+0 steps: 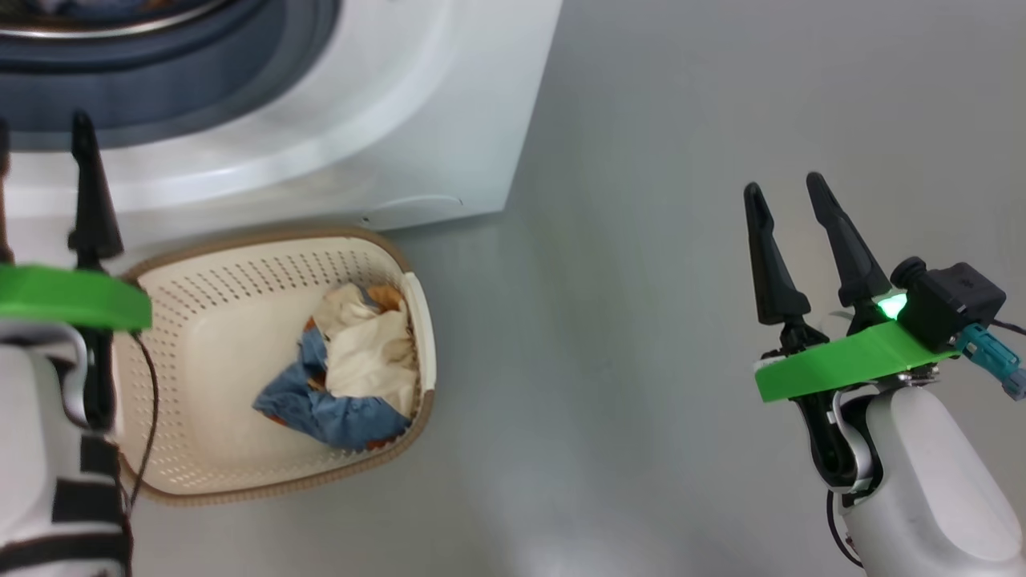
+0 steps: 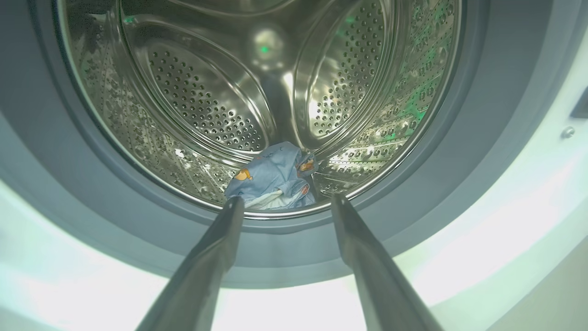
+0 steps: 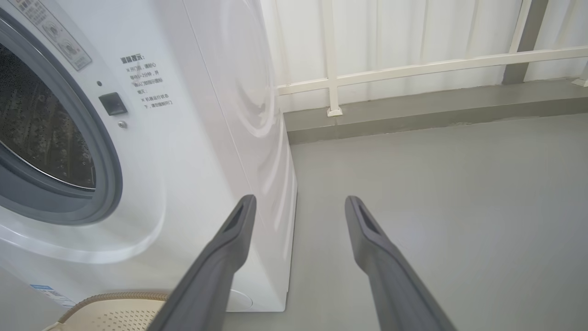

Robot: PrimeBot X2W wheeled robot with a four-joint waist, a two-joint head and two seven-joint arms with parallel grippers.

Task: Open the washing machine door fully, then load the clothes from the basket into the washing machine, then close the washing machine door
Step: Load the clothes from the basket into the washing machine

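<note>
The white washing machine [image 1: 417,112] stands at the top left, its opening uncovered; the washing machine door is out of view. A blue cloth with orange prints [image 2: 275,177] lies at the front of the steel drum [image 2: 206,96]. My left gripper [image 2: 287,200] is open and empty, just outside the grey gasket [image 2: 413,216] and pointing at that cloth. The cream basket [image 1: 264,237] sits on the floor below the machine, holding clothes: a cream piece [image 1: 369,353] over a blue one [image 1: 337,413]. My right gripper [image 1: 784,184] hangs open and empty over bare floor to the right.
Grey floor [image 1: 641,361] spreads to the right of the machine and basket. In the right wrist view a low ledge [image 3: 436,110] with a white railing [image 3: 413,69] and pale curtain runs behind the machine. The basket rim [image 3: 115,296] shows at the machine's foot.
</note>
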